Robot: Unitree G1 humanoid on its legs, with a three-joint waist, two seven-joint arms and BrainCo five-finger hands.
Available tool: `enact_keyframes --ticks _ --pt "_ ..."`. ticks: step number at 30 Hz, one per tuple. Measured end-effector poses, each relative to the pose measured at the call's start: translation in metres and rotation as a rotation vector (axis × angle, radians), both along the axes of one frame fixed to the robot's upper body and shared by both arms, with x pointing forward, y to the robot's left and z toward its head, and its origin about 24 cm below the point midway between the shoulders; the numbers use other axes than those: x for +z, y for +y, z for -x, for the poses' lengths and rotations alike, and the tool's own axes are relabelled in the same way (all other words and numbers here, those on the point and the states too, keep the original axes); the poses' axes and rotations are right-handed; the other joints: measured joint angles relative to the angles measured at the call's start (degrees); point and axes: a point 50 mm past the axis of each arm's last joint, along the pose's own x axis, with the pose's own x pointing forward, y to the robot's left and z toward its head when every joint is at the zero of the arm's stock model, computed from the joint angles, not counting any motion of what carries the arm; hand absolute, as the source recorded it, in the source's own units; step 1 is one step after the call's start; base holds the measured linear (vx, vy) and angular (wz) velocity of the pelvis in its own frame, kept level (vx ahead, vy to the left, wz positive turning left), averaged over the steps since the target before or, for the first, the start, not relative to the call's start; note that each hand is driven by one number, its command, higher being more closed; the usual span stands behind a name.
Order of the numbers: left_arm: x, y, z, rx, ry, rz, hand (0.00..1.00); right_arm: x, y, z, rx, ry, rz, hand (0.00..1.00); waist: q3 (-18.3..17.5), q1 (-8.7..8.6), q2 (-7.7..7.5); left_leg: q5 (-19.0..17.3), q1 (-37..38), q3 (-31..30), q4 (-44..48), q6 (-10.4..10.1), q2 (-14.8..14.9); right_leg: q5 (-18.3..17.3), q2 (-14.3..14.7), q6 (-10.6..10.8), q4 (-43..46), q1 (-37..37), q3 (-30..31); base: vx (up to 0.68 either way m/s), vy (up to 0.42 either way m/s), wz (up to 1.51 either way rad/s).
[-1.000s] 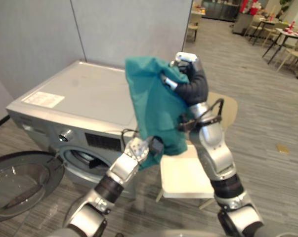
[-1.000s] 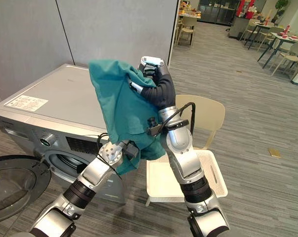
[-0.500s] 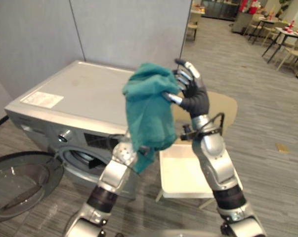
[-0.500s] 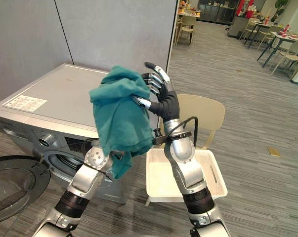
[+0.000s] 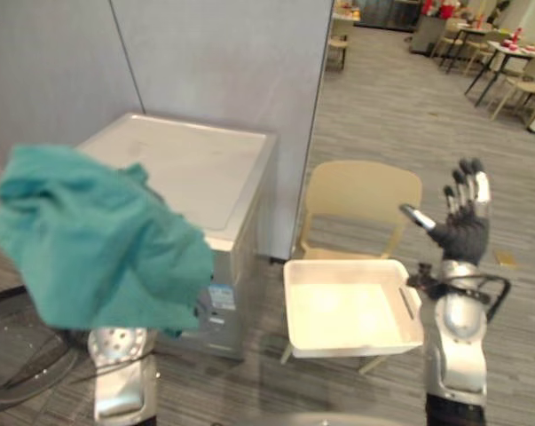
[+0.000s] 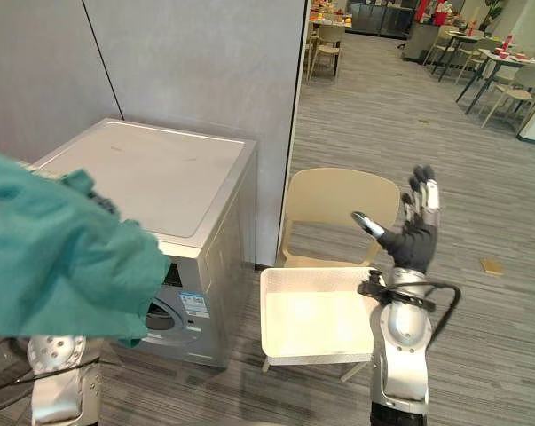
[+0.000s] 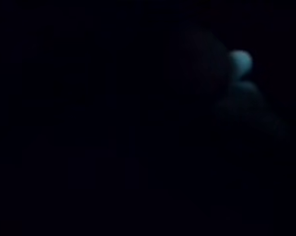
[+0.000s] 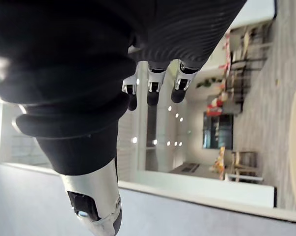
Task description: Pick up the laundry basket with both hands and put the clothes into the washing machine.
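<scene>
Grey partition walls [image 6: 196,62] meet plank flooring [image 6: 480,204] (dining tables [image 6: 514,59] far back).

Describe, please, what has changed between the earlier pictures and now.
The right robot hand has let go of the green cloth and swung out to the robot's right, open and raised. The cloth now drapes over the left arm, carried to the robot's left, in front of the washing machine. The view itself has turned. The white basket stays on the chair, empty.

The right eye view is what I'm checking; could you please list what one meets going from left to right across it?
teal garment → washing machine → white laundry basket → right hand, raised with fingers spread
</scene>
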Motion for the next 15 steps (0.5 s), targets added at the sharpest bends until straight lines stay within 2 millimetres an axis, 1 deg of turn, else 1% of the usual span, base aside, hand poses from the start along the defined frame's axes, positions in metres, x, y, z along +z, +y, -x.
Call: enact_keyframes --ticks 2,3,5,6,7,8,9,10,11,12,13,14,15 --pt "-0.004 0.014 0.017 0.108 0.012 0.013 1.0 -0.012 -0.016 0.011 -0.092 0.07 0.01 0.0 0.26 0.03 0.61 0.0 -0.2 -0.44 0.0 -0.01 0.21 -0.69 0.12 0.29 0.49 0.01 -0.16 0.02 -0.009 0.09" --pt "-0.005 0.018 0.021 0.135 0.016 0.016 1.0 -0.016 -0.021 0.013 -0.118 0.09 0.014 0.0 0.33 0.03 0.74 0.0 -0.23 -0.57 0.0 -0.01 0.25 -0.72 0.16 0.24 0.51 0.02 -0.27 0.01 -0.012 0.1" --pt "-0.007 0.027 0.036 0.228 0.022 0.028 1.0 -0.038 -0.04 0.023 -0.236 0.22 0.029 0.0 0.4 0.09 1.11 0.02 -0.75 -1.45 0.02 0.0 0.35 -0.91 0.24 0.04 0.72 0.07 -1.39 0.02 -0.013 0.17" --pt "-0.007 0.029 0.039 0.244 0.02 0.029 1.0 -0.044 -0.045 0.027 -0.27 0.264 0.036 0.0 0.42 0.15 1.18 0.03 -1.04 -1.83 0.03 0.01 0.36 -1.03 0.24 0.01 0.83 0.05 -1.61 0.03 -0.01 0.27" --pt "-0.006 0.033 0.044 0.273 0.017 0.018 1.0 -0.057 -0.055 0.032 -0.328 0.35 0.05 0.0 0.49 0.26 1.32 0.33 -1.78 -2.57 0.31 0.21 0.43 -1.17 0.27 0.02 1.16 -0.03 -2.3 0.04 -0.011 0.45" --pt "-0.005 0.036 0.047 0.29 0.01 0.011 1.0 -0.069 -0.068 0.041 -0.397 0.435 0.063 0.0 0.65 0.18 1.42 0.83 -2.98 -4.33 0.38 0.14 0.41 -1.24 0.31 0.08 1.29 -0.03 -3.94 0.03 -0.012 0.56" --pt "-0.005 0.036 0.047 0.295 0.009 0.009 1.0 -0.076 -0.075 0.048 -0.434 0.478 0.063 0.0 0.81 0.18 1.26 1.13 -3.74 -5.29 0.41 0.24 0.39 -1.22 0.33 0.15 1.33 -0.03 -5.0 0.01 -0.022 0.87" --pt "-0.004 0.036 0.047 0.293 0.001 0.008 1.0 -0.088 -0.09 0.065 -0.522 0.58 0.069 0.0 1.23 0.01 1.34 1.72 -5.47 -7.04 0.43 0.5 0.35 -1.55 0.43 0.19 1.56 0.28 -7.74 -0.02 -0.019 1.04" --pt "-0.003 0.036 0.046 0.287 -0.006 0.008 1.0 -0.098 -0.106 0.084 -0.614 0.672 0.068 0.0 2.3 -0.12 1.3 1.08 -6.82 -6.44 0.54 2.31 0.71 -2.58 0.33 0.17 2.87 0.52 -10.67 -0.03 -0.022 1.12" --pt "-0.003 0.036 0.046 0.286 -0.007 0.009 1.0 -0.104 -0.112 0.093 -0.659 0.718 0.06 0.0 2.86 -0.11 1.18 -0.12 -7.55 -3.92 1.11 4.09 1.51 -2.78 0.3 -0.16 3.48 0.86 -12.5 0.0 -0.006 1.33" --pt "-0.004 0.035 0.045 0.282 -0.009 0.012 1.0 -0.117 -0.123 0.116 -0.738 0.827 0.043 0.0 3.63 -0.63 0.29 -3.33 -9.03 3.22 4.35 8.97 3.35 -2.98 0.07 -0.52 3.61 1.67 -15.87 0.05 -0.001 1.08" --pt "-0.004 0.036 0.044 0.281 -0.011 0.015 1.0 -0.124 -0.127 0.125 -0.764 0.876 0.032 0.0 4.0 -0.86 -0.64 -4.5 -9.48 7.41 6.23 10.59 4.49 -2.98 -0.04 -0.54 3.3 2.22 -17.05 0.07 0.007 1.19" --pt "-0.007 0.037 0.043 0.275 -0.004 0.028 1.0 -0.136 -0.133 0.139 -0.794 0.962 0.008 0.0 4.6 -0.87 -1.23 -5.92 -10.83 15.15 10.53 12.63 7.54 -3.36 0.17 -0.42 2.81 3.25 -19.06 0.07 0.011 0.9"
